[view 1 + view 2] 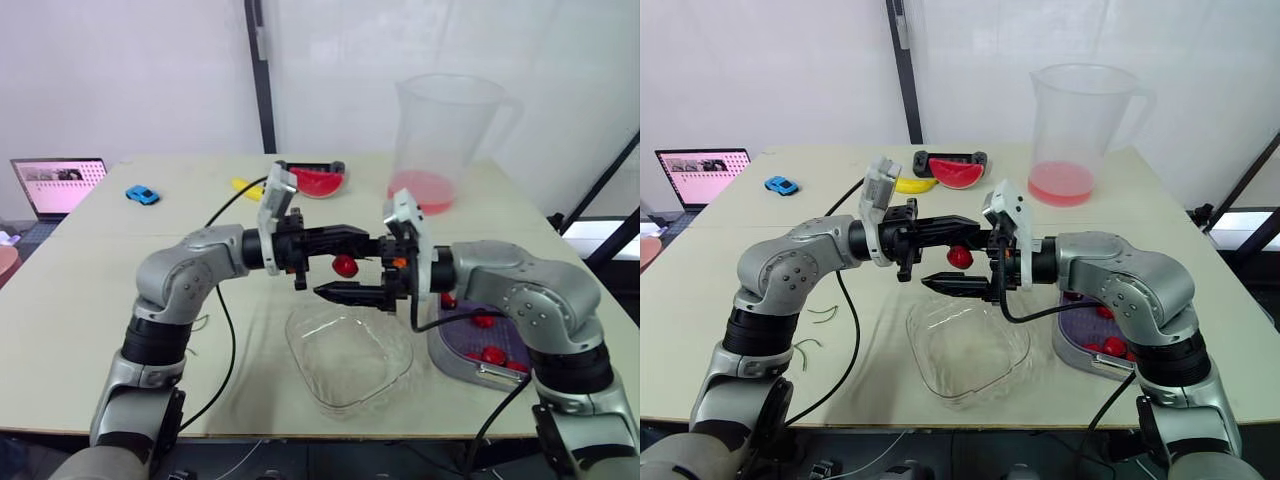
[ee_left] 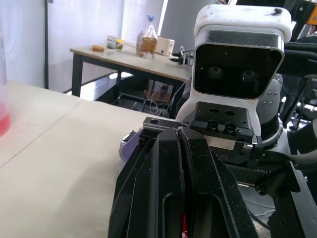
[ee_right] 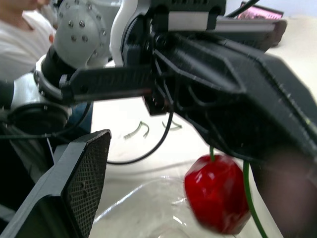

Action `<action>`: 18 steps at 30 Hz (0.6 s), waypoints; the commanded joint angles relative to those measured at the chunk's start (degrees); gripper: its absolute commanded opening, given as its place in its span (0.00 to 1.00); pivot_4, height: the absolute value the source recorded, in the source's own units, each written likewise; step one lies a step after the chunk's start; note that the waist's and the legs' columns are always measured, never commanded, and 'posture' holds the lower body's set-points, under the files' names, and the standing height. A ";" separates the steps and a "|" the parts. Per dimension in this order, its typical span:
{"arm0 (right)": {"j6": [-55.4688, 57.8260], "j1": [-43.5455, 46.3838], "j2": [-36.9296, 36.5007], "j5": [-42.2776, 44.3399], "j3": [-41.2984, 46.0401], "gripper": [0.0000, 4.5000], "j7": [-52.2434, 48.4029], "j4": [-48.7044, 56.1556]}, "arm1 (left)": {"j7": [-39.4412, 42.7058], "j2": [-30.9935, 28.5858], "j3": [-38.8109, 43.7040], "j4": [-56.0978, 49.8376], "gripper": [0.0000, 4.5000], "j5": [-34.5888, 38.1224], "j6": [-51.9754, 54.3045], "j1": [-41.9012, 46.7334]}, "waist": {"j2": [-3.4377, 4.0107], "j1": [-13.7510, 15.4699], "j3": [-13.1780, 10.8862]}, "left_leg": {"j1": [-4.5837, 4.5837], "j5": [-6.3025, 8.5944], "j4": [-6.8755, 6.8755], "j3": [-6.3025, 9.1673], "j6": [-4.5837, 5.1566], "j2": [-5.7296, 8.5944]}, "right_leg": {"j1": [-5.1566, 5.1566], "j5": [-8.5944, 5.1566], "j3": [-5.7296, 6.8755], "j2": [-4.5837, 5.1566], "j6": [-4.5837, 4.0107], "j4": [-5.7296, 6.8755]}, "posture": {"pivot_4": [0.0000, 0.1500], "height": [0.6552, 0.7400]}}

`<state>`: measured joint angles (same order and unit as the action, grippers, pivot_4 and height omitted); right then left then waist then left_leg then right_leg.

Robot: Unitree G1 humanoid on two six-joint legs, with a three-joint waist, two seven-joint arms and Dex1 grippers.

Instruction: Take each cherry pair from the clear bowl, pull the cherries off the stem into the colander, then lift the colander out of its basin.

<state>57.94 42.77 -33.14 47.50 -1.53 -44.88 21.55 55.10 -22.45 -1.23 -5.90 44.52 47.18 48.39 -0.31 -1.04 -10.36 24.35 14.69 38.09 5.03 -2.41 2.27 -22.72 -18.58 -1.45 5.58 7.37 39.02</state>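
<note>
Progress looks well advanced: the clear bowl (image 1: 300, 332) at the table's near edge appears empty, and several red cherries lie in the purple colander (image 1: 468, 338), which sits inside its grey basin (image 1: 445, 362) on the robot's right. A few bare green stems (image 1: 810, 316) lie on the table on its left. What seems to be the last pair is in hand, so this pull, dropping the fruit into the colander and lifting the colander out are judged to be left.

Both arms are bent inward and meet above the bowl, forearms roughly level, fingers pointing at each other. The left gripper (image 1: 355, 238) has its fingers pressed together on the stem, and one cherry (image 1: 345, 265) hangs just below them, above the bowl rather than the colander. A second green strand runs down beside it in the right wrist view; whether it carries fruit cannot be told. The right gripper (image 1: 330, 272) is spread wide, one finger under the cherry and the other beside the left fingers, bracketing the fruit without yet pinching it.
</note>
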 commanded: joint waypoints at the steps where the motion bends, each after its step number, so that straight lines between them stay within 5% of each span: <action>1: 0.08 -0.41 0.53 1.30 1.61 0.70 1.03 0.73 | -0.19 -0.22 0.82 -2.19 0.00 0.83 -0.29 0.81 | 0.00 0.01 0.00 | 0.00 0.00 -0.01 0.00 0.00 0.00 | -0.01 0.00 0.00 0.00 0.00 0.00 | 1.00 1.00; 3: 0.24 -0.83 0.25 1.21 1.57 0.52 1.15 1.06 | -0.31 -0.14 0.86 -2.15 0.00 0.89 -0.30 0.83 | 0.00 0.04 0.00 | 0.00 0.00 -0.01 0.00 0.00 0.00 | 0.00 0.00 0.00 0.01 0.00 0.00 | 1.00 1.00; 12: -0.08 -1.85 -3.41 -0.17 2.58 0.52 0.80 0.08 | -0.34 -0.04 0.55 -2.61 0.00 1.11 -0.02 0.72 | 0.00 0.00 0.00 | 0.00 0.01 -0.01 -0.02 0.01 0.01 | -0.01 0.00 -0.01 0.01 0.00 0.01 | 1.00 1.00; 16: 0.26 -0.52 -2.89 0.65 3.27 0.24 1.60 -0.34 | -0.40 0.06 0.53 -2.70 0.00 1.06 0.01 0.66 | 0.00 0.01 0.00 | 0.00 0.01 -0.01 -0.02 0.01 0.01 | 0.00 0.00 -0.01 0.01 0.00 0.00 | 1.00 1.00; 18: 0.41 0.01 -2.42 0.93 3.56 0.24 2.11 -0.45 | -0.44 0.02 0.44 -2.80 0.00 0.89 -0.04 0.69 | 0.00 0.00 0.00 | 0.00 0.01 -0.01 -0.02 0.02 0.01 | 0.00 0.00 -0.01 0.01 0.00 0.00 | 1.00 1.00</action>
<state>58.80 40.86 -35.99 47.14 -0.21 -43.09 20.24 54.71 -22.36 -1.28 -6.94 44.52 47.25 48.39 -0.31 -1.04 -10.36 24.35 14.70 38.08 5.01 -2.39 2.28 -22.73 -18.58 -1.46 5.58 7.37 39.02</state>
